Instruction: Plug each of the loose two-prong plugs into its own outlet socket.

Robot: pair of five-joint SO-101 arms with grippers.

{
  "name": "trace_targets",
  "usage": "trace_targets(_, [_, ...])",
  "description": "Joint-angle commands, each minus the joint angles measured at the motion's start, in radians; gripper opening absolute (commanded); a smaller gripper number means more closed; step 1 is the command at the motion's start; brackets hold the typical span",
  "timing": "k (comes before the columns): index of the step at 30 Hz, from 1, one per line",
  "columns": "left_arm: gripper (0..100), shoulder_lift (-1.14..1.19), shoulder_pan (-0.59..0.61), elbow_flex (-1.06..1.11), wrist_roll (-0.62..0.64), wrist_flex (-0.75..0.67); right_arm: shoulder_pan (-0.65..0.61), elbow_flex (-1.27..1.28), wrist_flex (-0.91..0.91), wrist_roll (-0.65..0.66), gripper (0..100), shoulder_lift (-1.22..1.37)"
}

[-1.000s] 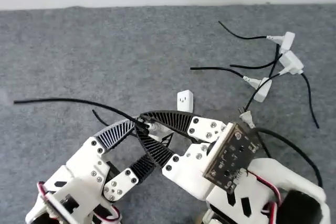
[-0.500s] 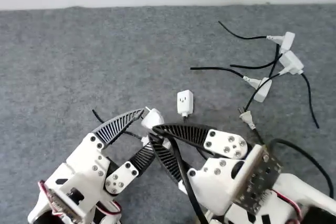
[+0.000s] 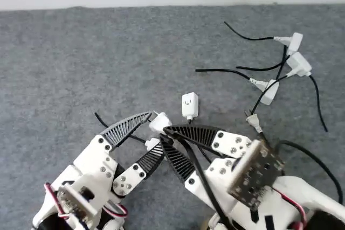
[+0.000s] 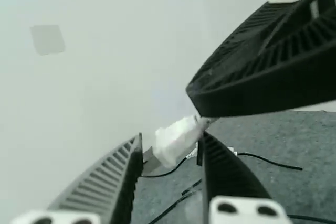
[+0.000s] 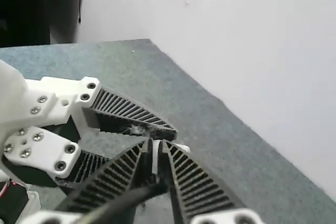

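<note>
Likely the mating step: left tool (image 3: 156,130) grips an outlet socket (image 3: 160,123); right tool (image 3: 163,135), at 4 o'clock, pinches a 2-prong plug (image 5: 156,157) needing prong alignment.

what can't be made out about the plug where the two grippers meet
Right wrist view: the plug is a sliver; the right gripper's fingers hide its prongs.
High view: those fingers cover where it meets the white piece.
Left wrist view: that piece is blurred, slots unreadable.
</note>
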State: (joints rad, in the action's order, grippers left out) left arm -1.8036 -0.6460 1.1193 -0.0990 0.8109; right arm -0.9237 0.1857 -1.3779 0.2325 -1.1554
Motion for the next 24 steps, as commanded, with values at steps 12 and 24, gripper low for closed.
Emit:
trace_targets(12, [16,-0.015,0.005,-0.001,-0.008,-0.008,0.165,0.064,-0.028,0.017,9.8,-0.007])
trace_targets(24, [16,-0.015,0.005,0.001,-0.008,-0.005,0.165,0.080,-0.064,0.017,7.2,-0.007])
